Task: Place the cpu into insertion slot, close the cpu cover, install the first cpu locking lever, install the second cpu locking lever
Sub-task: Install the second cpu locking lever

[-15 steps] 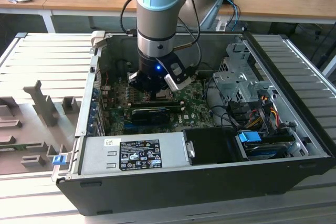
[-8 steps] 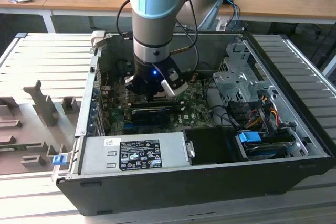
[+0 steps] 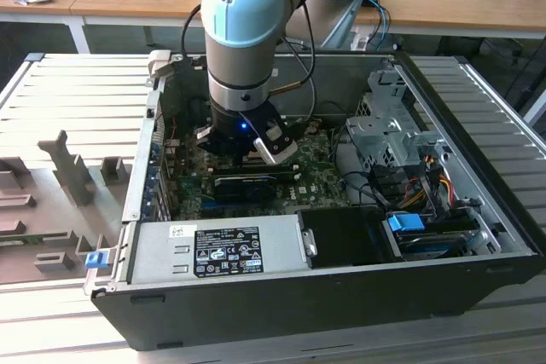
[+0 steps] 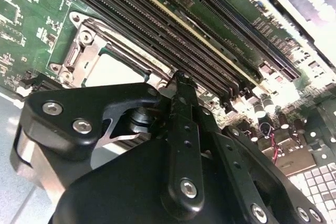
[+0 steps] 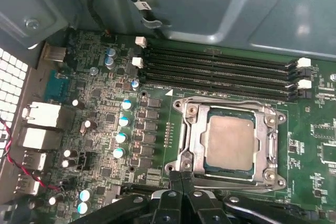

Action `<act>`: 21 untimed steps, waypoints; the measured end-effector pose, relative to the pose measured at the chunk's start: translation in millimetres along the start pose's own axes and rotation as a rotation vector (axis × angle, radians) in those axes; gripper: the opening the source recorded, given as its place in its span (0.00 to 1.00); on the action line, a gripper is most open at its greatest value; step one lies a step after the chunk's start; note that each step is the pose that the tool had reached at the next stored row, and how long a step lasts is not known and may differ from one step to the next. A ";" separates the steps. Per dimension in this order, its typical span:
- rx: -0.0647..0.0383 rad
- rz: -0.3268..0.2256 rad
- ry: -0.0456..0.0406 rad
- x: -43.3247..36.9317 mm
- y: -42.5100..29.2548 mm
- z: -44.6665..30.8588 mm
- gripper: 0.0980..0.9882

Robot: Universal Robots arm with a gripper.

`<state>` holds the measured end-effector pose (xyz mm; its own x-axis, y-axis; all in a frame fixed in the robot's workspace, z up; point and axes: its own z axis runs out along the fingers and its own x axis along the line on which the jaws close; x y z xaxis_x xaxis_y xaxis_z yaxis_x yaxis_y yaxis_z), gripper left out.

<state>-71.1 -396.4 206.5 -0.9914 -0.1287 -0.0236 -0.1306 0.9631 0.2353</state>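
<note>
The open computer case (image 3: 341, 296) lies on the desk (image 3: 77, 91), the arm reaching down into it. On the green motherboard (image 5: 105, 77), the cpu cover (image 5: 191, 140) lies closed over the cpu (image 5: 229, 142), seated in the insertion slot (image 5: 207, 167). The hand (image 5: 182, 178) is clenched, fingertips together at the cover's edge.

Arm (image 3: 243, 31) reaching straight down; hand (image 5: 182, 178) fingers pressed together.
</note>
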 end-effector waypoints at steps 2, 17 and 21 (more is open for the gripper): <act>-0.013 -0.002 -0.0013 2.7 -1.4 3.2 0.01; -0.055 -0.005 -0.0061 5.8 -2.8 3.3 0.01; -0.055 -0.004 -0.0044 5.6 0.3 -9.4 0.01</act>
<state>-76.6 -399.1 215.6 -0.9909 -0.1318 -0.0290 -0.1345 0.9480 0.2883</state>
